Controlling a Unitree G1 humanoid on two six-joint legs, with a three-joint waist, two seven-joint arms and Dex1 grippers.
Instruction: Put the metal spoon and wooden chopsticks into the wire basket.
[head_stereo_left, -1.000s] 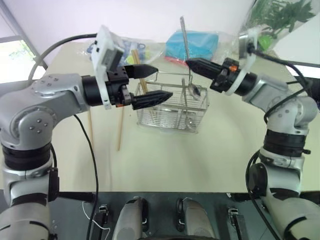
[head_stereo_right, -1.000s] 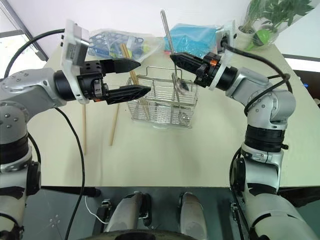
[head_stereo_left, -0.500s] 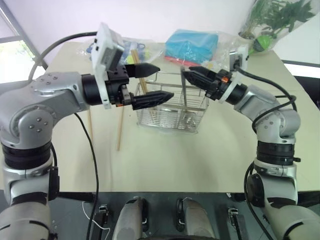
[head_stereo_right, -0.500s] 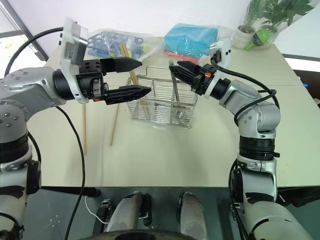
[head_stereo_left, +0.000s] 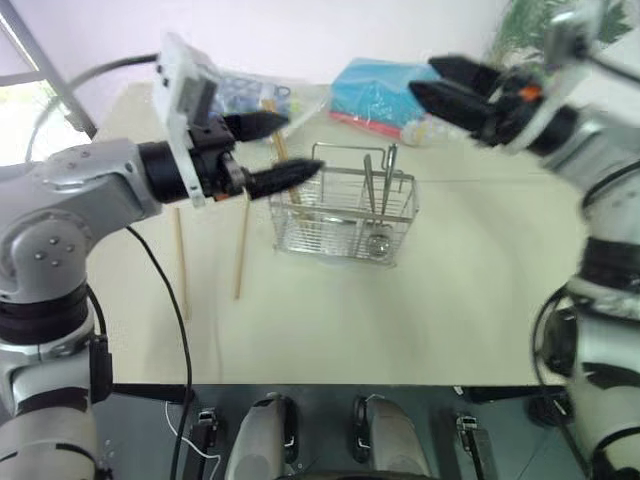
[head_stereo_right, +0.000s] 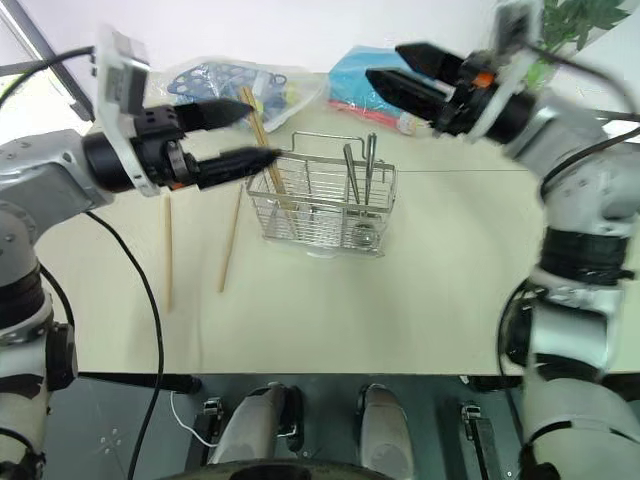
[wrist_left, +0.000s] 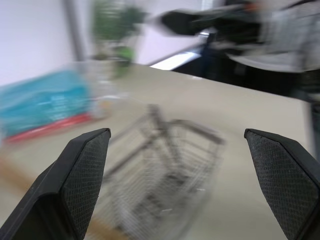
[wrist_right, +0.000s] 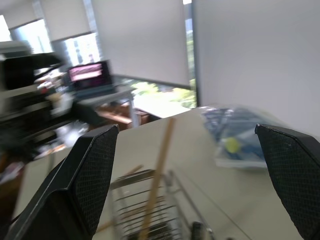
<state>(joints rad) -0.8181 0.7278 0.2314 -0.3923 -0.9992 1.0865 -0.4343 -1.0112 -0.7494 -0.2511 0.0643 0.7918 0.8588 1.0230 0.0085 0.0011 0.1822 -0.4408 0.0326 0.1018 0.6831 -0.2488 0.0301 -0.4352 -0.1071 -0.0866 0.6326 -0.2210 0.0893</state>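
The wire basket (head_stereo_left: 298, 226) stands mid-table. The metal spoon (head_stereo_left: 389, 178) stands in it, bowl down, handle leaning against the rim beside another upright metal piece. Two of the wooden chopsticks (head_stereo_right: 262, 140) lean in the basket's left end; two more (head_stereo_left: 181, 265) (head_stereo_left: 241, 250) lie on the table to its left. My left gripper (head_stereo_left: 303, 145) is open and empty, level, at the basket's upper left next to the leaning chopsticks. My right gripper (head_stereo_left: 421, 76) is open and empty, raised above and behind the basket's right end.
A blue bundle wrapped in clear plastic (head_stereo_left: 385, 85) lies behind the basket. A clear bag of coloured items (head_stereo_right: 215, 80) sits at the back left. A green plant (head_stereo_right: 560, 20) stands at the back right. Bare tabletop (head_stereo_left: 450, 300) lies in front of the basket.
My right gripper opened and let the spoon go into the basket, then rose up and to the right. My left gripper drifted slightly left, staying open.
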